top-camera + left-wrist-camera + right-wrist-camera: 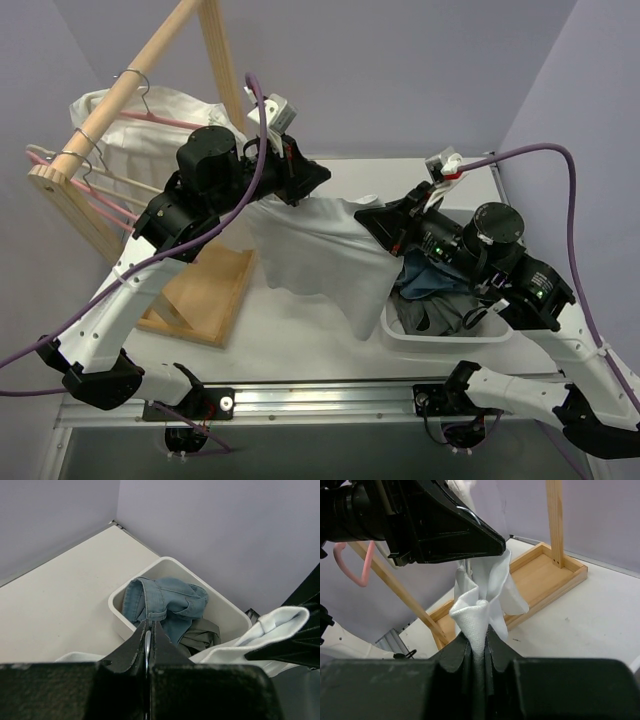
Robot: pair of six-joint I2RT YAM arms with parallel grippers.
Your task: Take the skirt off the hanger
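Skirt (202, 632): white cloth stretched between the two grippers, over the table. No other clothing covers it, the right fingers grip it, and its pleats cannot be made out.
In the white bin: a light blue denim garment (165, 600) is heaped on top of other, grey clothing.
Hanger (165, 121): held by its thin metal hook in the left gripper, with the skirt just below.
Left gripper (322, 180): raised over the table. Its fingers are pressed tight together, with a thin pale sliver in the seam between them. That sliver is the hanger's metal hook.
The skirt's cloth (320, 250): hangs from right under the left fingertips and spreads across to the right fingertips, sagging between them towards the table (300, 340).
Right gripper (479, 640): closed on a bunched fold of the skirt, which rises straight out from between its fingers. Its tips face the left gripper's tips, near them but not touching.
Bin and right arm: the bin sits on the table under the right arm, behind the right fingertips.
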